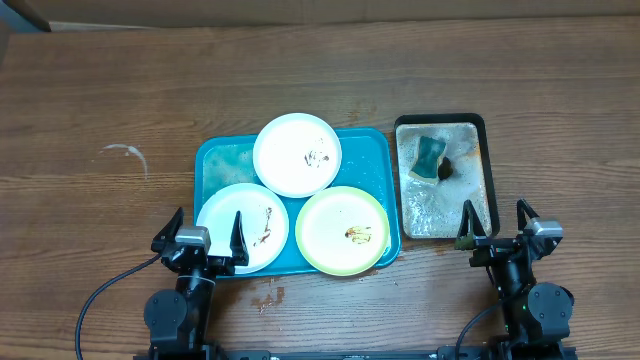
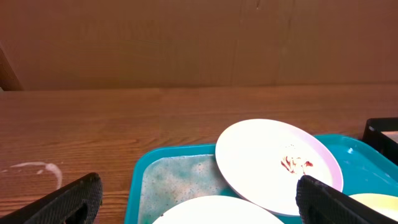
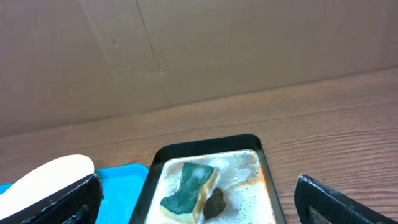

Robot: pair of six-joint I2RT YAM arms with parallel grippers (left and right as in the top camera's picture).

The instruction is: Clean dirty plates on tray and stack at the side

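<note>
Though dirty (brown smears (image 1: 318, 157)), plates (image 1: 285, 140) on tray (image 1: 220, 165).

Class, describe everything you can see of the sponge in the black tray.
The sponge is a rectangular block with a dark green scouring layer over pale yellow foam, and it looks wet. It lies askew in the far half of the black tray, resting in white suds. A small dark brown lump sits against one side. Nothing else touches it.

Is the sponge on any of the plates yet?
No, the green sponge lies in the black tray of foamy water, right of the teal tray holding the three plates.
</note>
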